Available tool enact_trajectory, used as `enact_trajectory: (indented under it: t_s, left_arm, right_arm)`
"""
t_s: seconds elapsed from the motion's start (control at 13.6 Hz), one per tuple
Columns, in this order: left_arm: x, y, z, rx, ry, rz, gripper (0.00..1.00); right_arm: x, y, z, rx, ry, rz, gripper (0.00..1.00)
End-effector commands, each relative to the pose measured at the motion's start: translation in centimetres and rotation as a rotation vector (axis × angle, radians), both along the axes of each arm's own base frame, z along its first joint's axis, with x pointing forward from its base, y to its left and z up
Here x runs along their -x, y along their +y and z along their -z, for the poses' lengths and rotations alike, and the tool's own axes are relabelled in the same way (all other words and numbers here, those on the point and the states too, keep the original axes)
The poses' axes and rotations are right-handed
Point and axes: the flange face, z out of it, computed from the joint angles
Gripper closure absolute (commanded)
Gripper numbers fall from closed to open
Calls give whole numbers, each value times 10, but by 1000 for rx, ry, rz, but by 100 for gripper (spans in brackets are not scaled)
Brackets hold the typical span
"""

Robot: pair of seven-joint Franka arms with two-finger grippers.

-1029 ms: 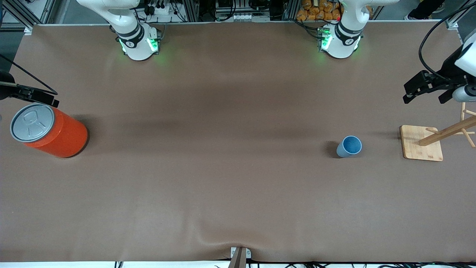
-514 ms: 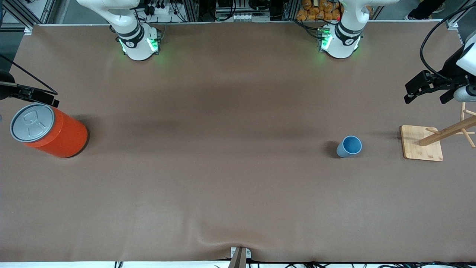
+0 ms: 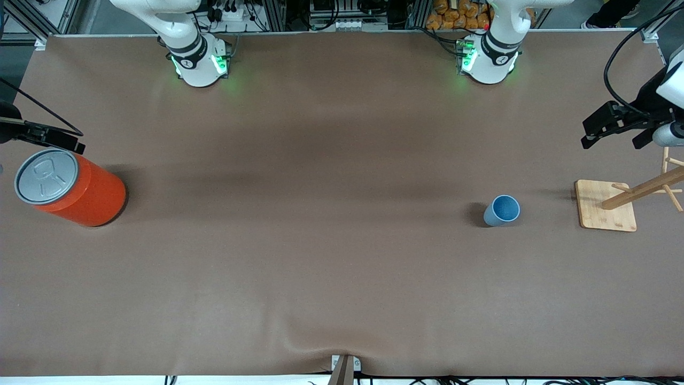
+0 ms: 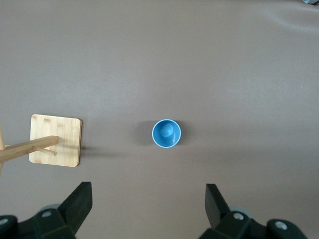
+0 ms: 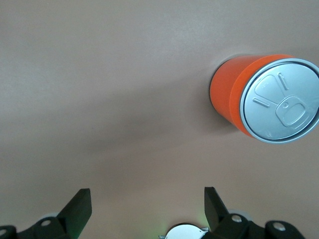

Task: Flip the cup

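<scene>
Cup point(image 3: 502, 210) upright on table point(image 3: 320, 256), mouth up, toward left arm's end. Wooden rack point(image 3: 606, 205) near cup, closer to that end. Left gripper point(image 3: 609, 125) up in air over table edge by rack, well apart from cup, fingers point(image 4: 79, 201) spread wide, empty. Can point(image 3: 69, 187) well apart from cup, at right arm's end. Right gripper point(image 3: 43, 136) hovers by can, fingers point(image 5: 79, 206) apart, empty.

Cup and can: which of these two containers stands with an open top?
The small blue cup: its mouth faces up. The orange can has a closed grey lid.
</scene>
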Motion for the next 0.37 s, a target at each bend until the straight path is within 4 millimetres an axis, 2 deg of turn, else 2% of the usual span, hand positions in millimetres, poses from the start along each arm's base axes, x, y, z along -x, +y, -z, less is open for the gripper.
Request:
enact_trajectory:
  t_s: [0.0, 0.29]
  left_arm:
    - [1, 2, -5, 0, -2, 11, 0]
    - [2, 1, -6, 0, -2, 11, 0]
  right_arm:
    - [3, 1, -2, -17, 7, 16, 0]
    - [4, 2, -1, -18, 11, 16, 0]
